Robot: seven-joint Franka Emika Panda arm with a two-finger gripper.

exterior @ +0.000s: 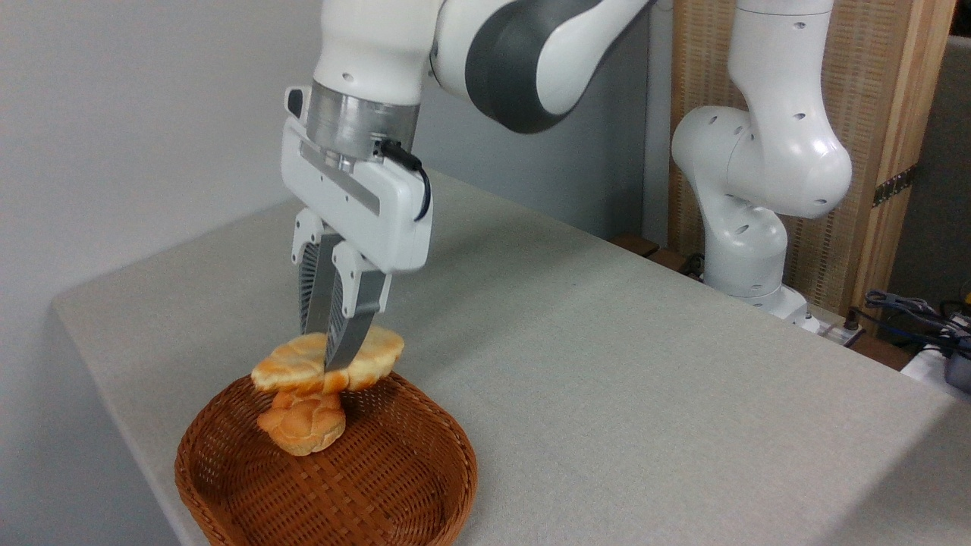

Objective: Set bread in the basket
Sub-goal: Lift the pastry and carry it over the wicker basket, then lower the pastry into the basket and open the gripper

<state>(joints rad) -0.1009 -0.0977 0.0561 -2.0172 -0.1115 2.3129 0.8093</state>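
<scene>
The pale golden braided bread (303, 425) hangs just above the back part of the reddish-brown wicker basket (464, 462), which sits at the table's front left corner. My gripper (334, 365) points down at a slant and is shut on the loaf. Another piece of bread lies below the rim, in the basket's hollow. The fingers (350, 326) cover the middle of the bread.
The grey table (607, 364) runs back and to the right of the basket, with its left edge close beside the basket. The arm's white base (747, 258) stands at the back right. Cables (910, 311) lie at the far right edge.
</scene>
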